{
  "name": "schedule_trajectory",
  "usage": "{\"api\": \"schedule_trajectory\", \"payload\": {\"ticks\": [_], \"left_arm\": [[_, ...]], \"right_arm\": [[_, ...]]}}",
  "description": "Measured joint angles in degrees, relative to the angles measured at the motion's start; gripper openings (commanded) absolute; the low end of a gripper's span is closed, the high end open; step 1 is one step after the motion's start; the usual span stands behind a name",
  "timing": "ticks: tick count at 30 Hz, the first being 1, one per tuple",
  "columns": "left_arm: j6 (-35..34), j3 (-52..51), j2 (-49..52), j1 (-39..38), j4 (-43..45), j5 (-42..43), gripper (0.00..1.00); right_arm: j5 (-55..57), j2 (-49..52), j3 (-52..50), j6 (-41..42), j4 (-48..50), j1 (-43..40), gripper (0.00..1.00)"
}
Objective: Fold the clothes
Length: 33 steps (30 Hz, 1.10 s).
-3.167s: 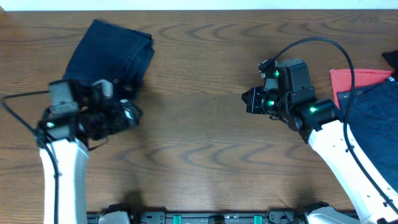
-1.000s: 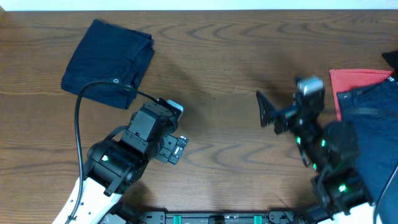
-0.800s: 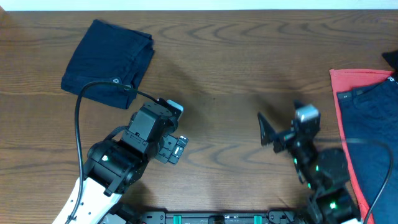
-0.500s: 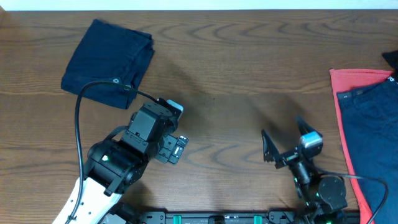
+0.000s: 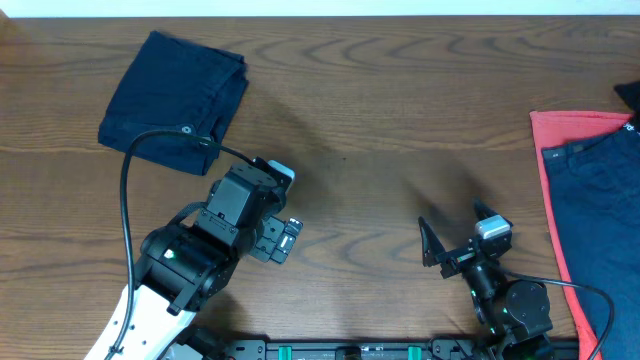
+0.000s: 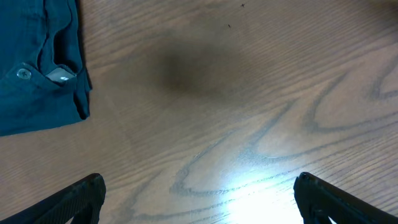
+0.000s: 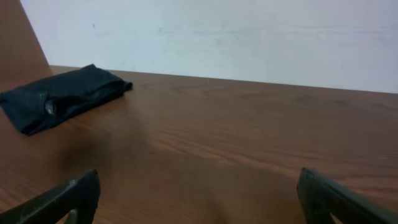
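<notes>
The clothes in hand, dark navy shorts (image 5: 175, 100), lie folded into a flat rectangle at the table's back left. The left wrist view shows their corner (image 6: 37, 68) with a small silver button (image 6: 23, 73). My left gripper (image 5: 283, 238) hovers to the right of and nearer than the shorts, apart from them, open and empty (image 6: 199, 190). My right gripper (image 5: 455, 238) is low by the front edge, right of centre, open and empty (image 7: 199, 190). It looks across the table at the folded shorts (image 7: 62, 96).
A pile of other clothes lies at the right edge: a red garment (image 5: 560, 130) under a dark blue one (image 5: 600, 220). The left arm's black cable (image 5: 150, 145) arcs over the shorts' near corner. A white wall (image 7: 217, 37) stands behind the table.
The right arm has pulled back from beside the pile toward the front edge and sunk lower. The left arm, which earlier left the shorts, has stayed still over the last second.
</notes>
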Motion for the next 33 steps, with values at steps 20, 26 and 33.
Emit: {"api": "schedule_trajectory", "payload": {"ticks": [20, 26, 33], "left_arm": [[0.0, 0.0, -0.1, 0.0, 0.0, 0.0, 0.98], [0.0, -2.9, -6.1, 1.6, 0.5, -1.2, 0.98], [0.0, -10.8, -21.1, 12.9, 11.4, -1.2, 0.98]], "right_arm": [[-0.2, 0.0, 0.0, 0.0, 0.0, 0.0, 0.99], [-0.2, 0.0, 0.0, 0.0, 0.0, 0.0, 0.99], [-0.2, 0.0, 0.0, 0.0, 0.0, 0.0, 0.99]]}}
